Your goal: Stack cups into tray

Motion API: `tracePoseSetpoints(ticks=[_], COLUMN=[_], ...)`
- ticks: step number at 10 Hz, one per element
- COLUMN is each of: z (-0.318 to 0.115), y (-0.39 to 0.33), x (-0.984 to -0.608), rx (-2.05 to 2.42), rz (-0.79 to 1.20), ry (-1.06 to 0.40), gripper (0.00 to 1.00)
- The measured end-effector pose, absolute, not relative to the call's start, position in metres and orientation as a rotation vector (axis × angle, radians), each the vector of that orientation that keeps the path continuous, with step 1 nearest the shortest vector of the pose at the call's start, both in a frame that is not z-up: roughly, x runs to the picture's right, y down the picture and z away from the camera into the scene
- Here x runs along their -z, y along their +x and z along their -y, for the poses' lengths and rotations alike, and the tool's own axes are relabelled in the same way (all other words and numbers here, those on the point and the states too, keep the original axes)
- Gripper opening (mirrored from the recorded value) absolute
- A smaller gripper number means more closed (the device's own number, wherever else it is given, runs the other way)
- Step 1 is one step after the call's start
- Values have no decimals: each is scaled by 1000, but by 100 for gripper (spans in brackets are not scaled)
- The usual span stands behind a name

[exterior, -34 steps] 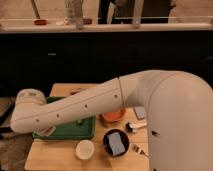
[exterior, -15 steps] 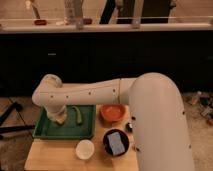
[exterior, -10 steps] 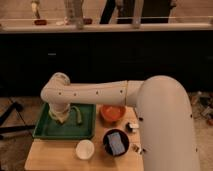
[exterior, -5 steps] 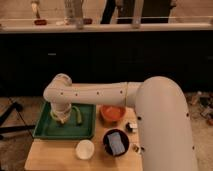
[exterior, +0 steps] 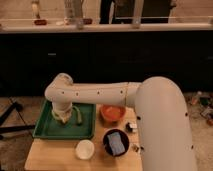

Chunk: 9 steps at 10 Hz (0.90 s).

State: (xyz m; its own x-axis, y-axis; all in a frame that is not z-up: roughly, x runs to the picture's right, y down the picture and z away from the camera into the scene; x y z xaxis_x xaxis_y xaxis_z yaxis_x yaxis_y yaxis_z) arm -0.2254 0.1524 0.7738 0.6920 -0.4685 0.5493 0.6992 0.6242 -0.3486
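Arm's gripper above the tray; its grip cannot be told. Just beside it, seemingly a long, curved green thing. Cream cup on surface, near the tray's front rim.

The arm hides much of the gripper over the tray.

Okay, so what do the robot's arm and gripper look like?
The arm is a thick, smooth, cream-white tube with rounded joints and a row of small dark dots along its side; no loose cables show. The gripper, below the wrist over the green tray, looks pale cream too.
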Motion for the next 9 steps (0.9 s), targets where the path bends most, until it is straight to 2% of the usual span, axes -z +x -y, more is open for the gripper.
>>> tracePoseSetpoints(ticks=[4,9], z=[-153,-153], y=[-223,-223], x=[-780,-780], rx=[687,687], rz=[419,419], ry=[-575,-577], gripper=[4,4])
